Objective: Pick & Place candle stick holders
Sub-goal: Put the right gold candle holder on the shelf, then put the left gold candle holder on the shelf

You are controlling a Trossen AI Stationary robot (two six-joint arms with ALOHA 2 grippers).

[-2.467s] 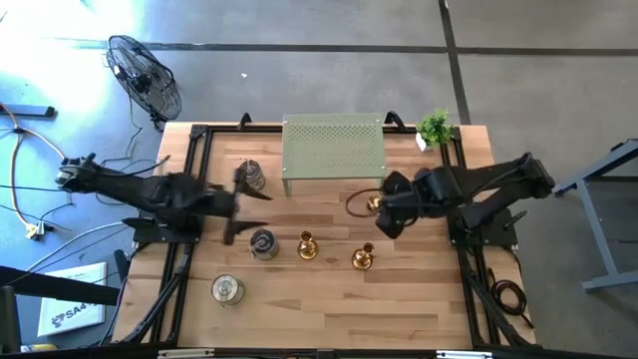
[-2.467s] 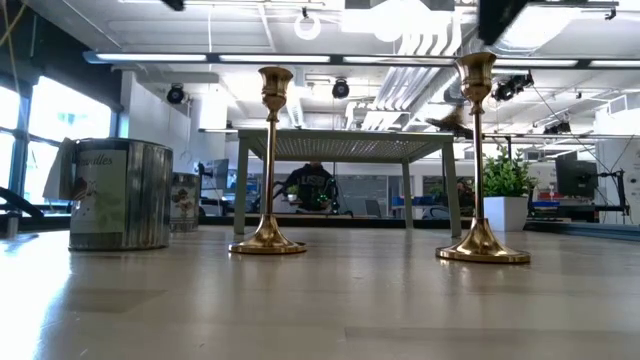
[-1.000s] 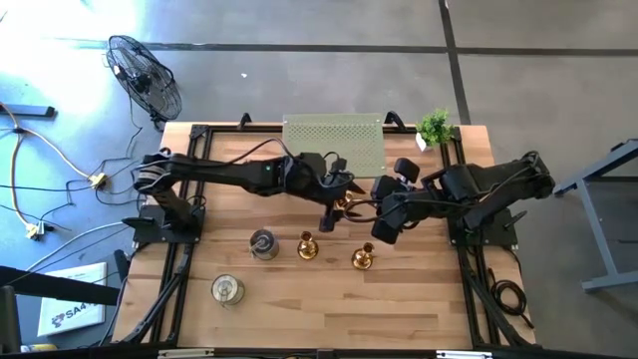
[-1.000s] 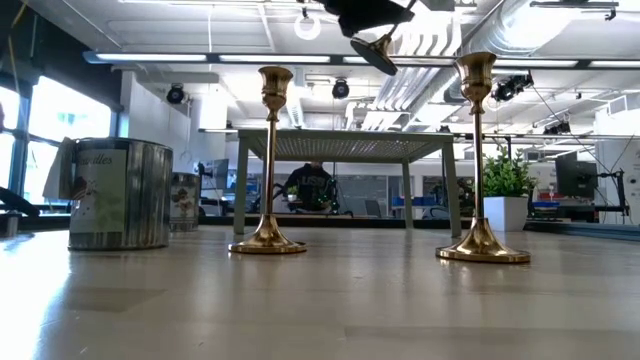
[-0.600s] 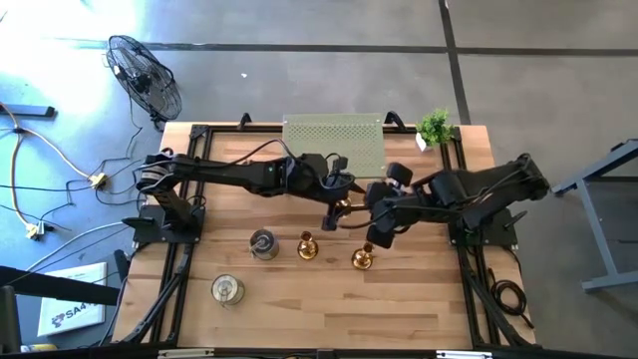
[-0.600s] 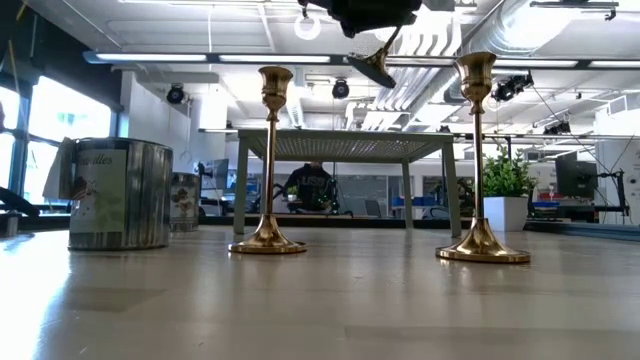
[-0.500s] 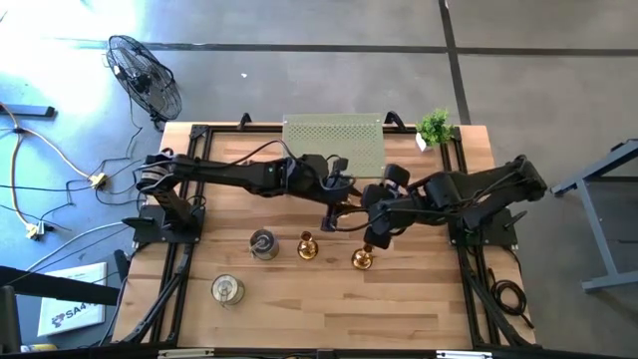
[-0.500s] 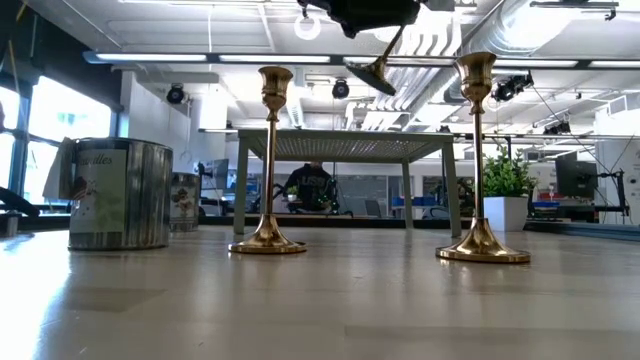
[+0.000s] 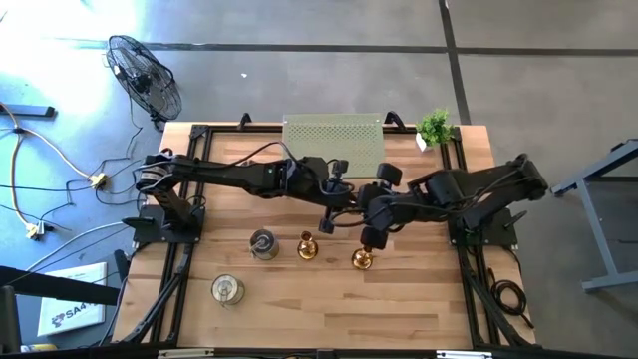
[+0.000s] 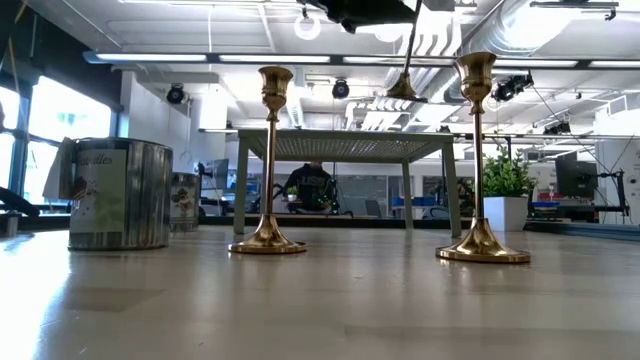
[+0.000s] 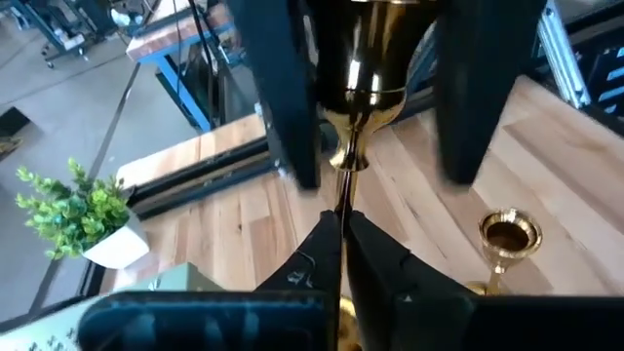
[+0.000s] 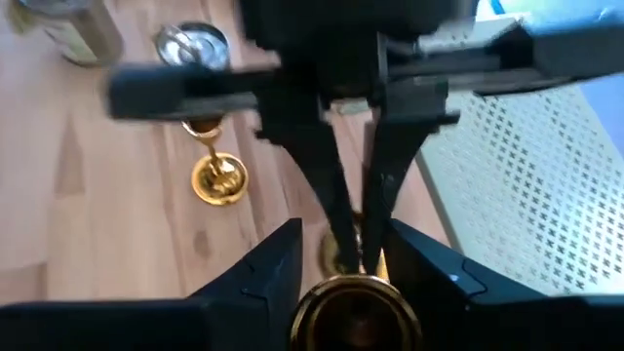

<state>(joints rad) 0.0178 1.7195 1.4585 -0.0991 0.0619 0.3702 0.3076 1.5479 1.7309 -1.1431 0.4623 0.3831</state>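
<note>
Centrally, above the wooden table (image 9: 419, 299), the left gripper (image 11: 341, 239) has its jaws clamped on the thin stem of a gold candle stick holder (image 11: 366, 73) raised clear of the surface, while the right gripper (image 12: 343, 244) brackets the same holder's cup end with its jaws parted and no visible contact. Below them, two more gold holders (image 9: 307, 245) (image 9: 362, 259) and two silver-grey jars (image 9: 263, 242) (image 9: 227, 289) stand on the boards, in front of a perforated green stand (image 9: 334, 145).
</note>
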